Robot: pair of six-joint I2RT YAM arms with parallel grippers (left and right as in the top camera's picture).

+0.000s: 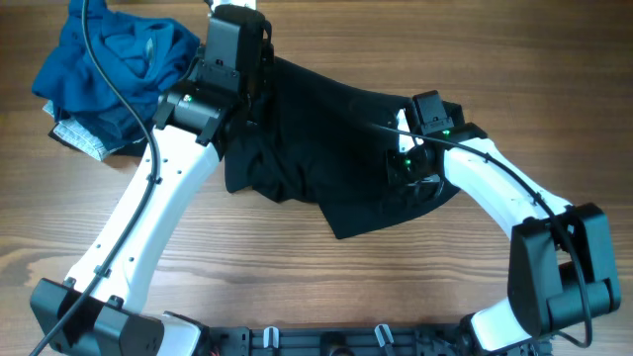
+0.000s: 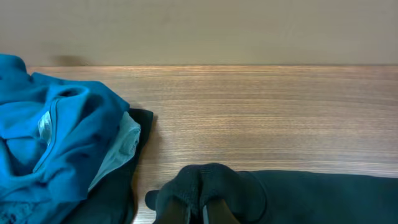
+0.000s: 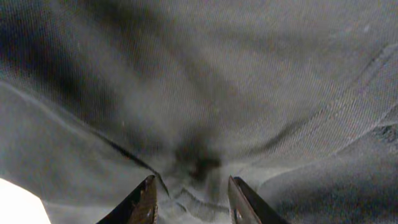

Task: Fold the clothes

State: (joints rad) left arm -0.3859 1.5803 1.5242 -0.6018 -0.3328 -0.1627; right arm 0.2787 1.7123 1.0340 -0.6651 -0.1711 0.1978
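Note:
The black shirt (image 1: 316, 148) lies rumpled across the middle of the table. My left gripper (image 2: 202, 208) is shut on a bunched fold of the black shirt (image 2: 298, 196) at its far left edge; in the overhead view the gripper itself is hidden under the left wrist (image 1: 232, 59). My right gripper (image 3: 191, 199) is open, its fingers pressed down on the shirt's fabric (image 3: 205, 81), which fills the right wrist view. In the overhead view the right gripper (image 1: 410, 168) sits on the shirt's right part. No logo shows.
A pile of blue garments (image 1: 114, 69) with a grey piece under it lies at the far left of the table; it also shows in the left wrist view (image 2: 56, 143), close beside my left gripper. Bare wood (image 1: 326, 287) lies toward the front.

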